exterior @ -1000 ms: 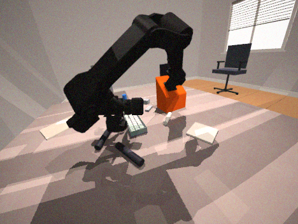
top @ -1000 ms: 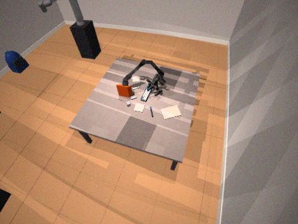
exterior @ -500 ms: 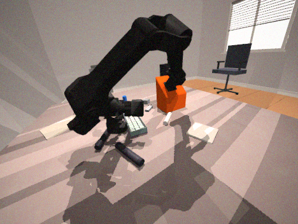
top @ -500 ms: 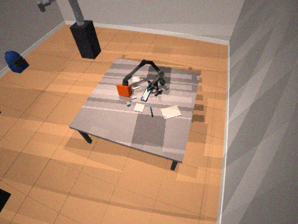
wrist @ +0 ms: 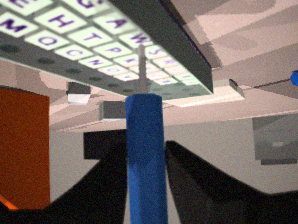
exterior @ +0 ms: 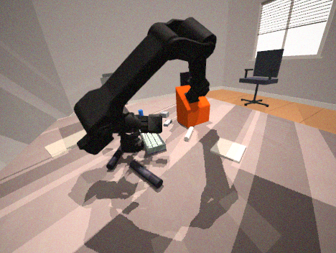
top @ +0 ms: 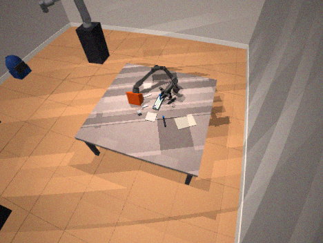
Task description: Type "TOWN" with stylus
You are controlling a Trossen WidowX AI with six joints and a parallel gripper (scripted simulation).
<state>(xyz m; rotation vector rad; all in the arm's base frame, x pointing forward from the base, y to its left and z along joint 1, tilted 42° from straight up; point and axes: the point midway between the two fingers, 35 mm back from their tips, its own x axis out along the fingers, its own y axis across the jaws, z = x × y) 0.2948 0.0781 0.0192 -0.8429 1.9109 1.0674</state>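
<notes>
My gripper (wrist: 145, 150) is shut on the blue stylus (wrist: 145, 125) and holds it upright in the wrist view. The stylus's blue upper end (exterior: 141, 112) also shows in the exterior view beside the arm. Its thin grey tip points at the keyboard (wrist: 90, 37) (exterior: 154, 141) (top: 158, 103), a pale green slab with white keys and dark letters. The tip shows at the lower edge of the W key. The T key, O key and N key show to its left. Whether the tip touches or presses a key, I cannot tell.
An orange block (top: 134, 98) (exterior: 194, 113) (wrist: 22, 145) stands beside the keyboard. Two dark cylinders (exterior: 146, 174) (exterior: 114, 159) lie close to the gripper. A blue-ended pen (top: 164, 122), cream sheets (top: 184, 122) and small grey blocks (wrist: 113, 110) lie on the desk.
</notes>
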